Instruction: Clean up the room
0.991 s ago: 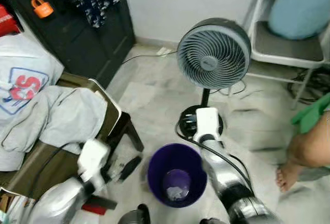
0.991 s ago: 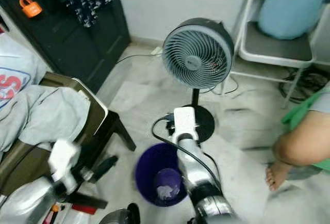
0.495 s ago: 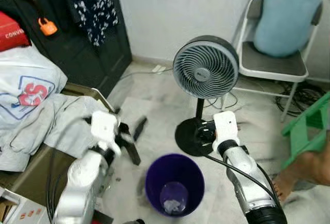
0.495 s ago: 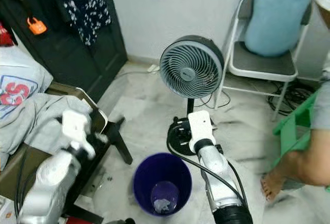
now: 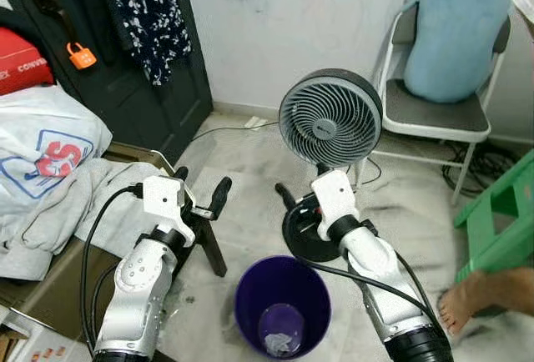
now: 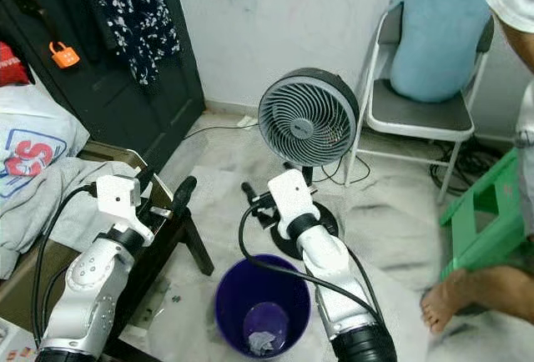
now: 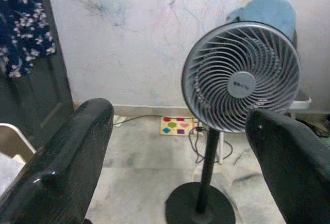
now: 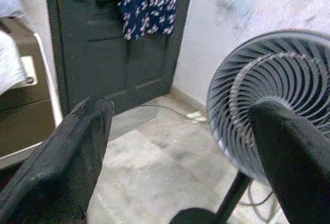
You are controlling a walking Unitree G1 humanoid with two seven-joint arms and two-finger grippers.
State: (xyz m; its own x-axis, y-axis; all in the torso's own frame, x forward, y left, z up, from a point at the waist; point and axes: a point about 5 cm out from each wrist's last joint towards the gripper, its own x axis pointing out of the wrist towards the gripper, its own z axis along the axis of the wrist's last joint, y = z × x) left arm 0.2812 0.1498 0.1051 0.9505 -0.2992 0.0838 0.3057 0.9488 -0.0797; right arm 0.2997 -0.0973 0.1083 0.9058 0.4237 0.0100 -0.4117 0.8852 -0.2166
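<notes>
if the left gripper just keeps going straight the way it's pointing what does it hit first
Probably the grey pedestal fan. The left gripper, fingers wide apart and empty, looks along bare floor toward the fan's pole and round black base, with the wall behind. Depth is unclear, so it may pass just beside the pole.

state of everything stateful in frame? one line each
left gripper: open, empty, raised over the floor
right gripper: open, empty, near the fan's base
purple bin: upright, no lid, crumpled scrap at the bottom
standing fan: upright; cannot tell if it is running
folding chair: unfolded, blue cushion on it
dark door: shut
orange padlock: hanging on the door
</notes>
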